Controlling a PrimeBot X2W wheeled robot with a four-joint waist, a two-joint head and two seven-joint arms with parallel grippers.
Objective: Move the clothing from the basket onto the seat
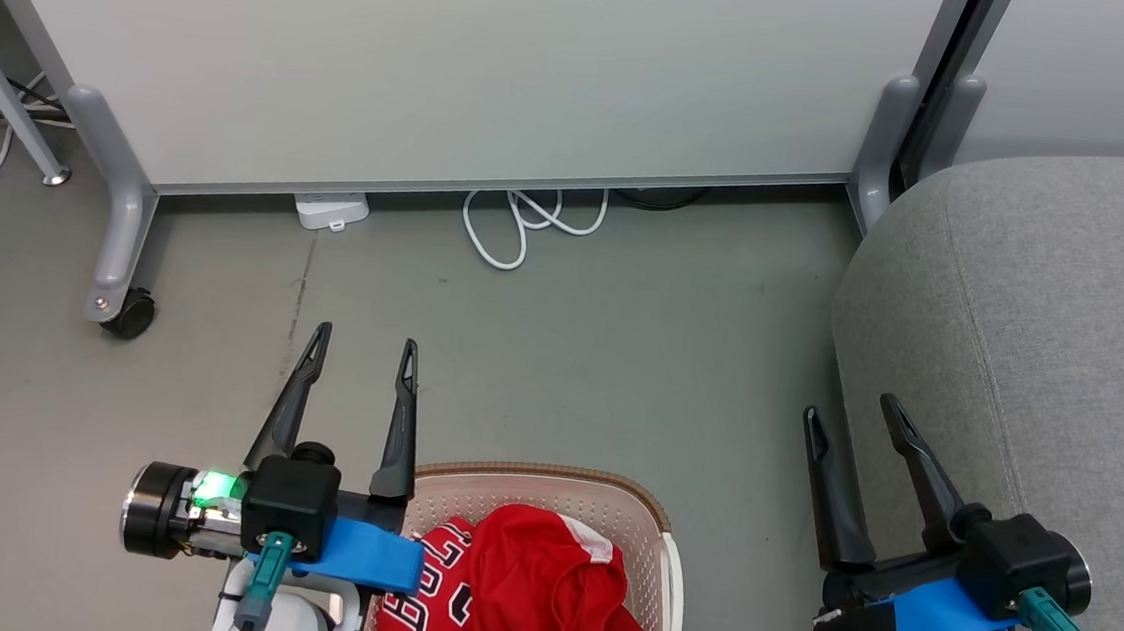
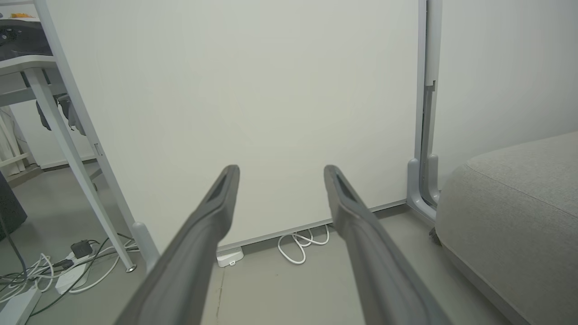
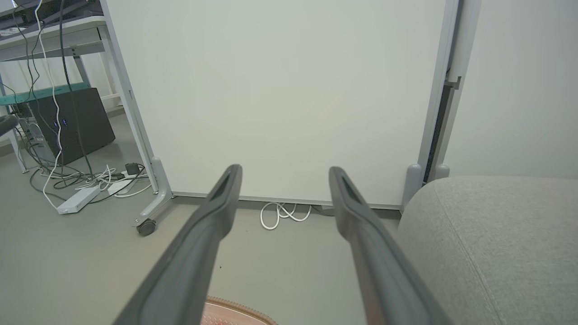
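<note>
The red clothing (image 1: 525, 593) lies bunched in the cream basket (image 1: 637, 512) at the bottom middle of the head view; part of its black-white lettering shows on the left. A sliver of the basket's brown rim (image 3: 246, 308) peeks in low in the right wrist view. The grey seat (image 1: 1052, 334) fills the right side, also seen as the seat (image 2: 515, 216) and the seat (image 3: 492, 243). My left gripper (image 1: 364, 343) hovers open just left of the basket, empty, fingers pointing at the partition. Beside the seat's edge my right gripper (image 1: 851, 406) stands open and empty.
A white partition panel (image 1: 462, 57) on grey wheeled legs (image 1: 126, 306) stands ahead. A coiled white cable (image 1: 529, 223) and a small white adapter (image 1: 332, 209) lie at its foot. More cables and a power strip (image 3: 79, 198) sit far left under a desk.
</note>
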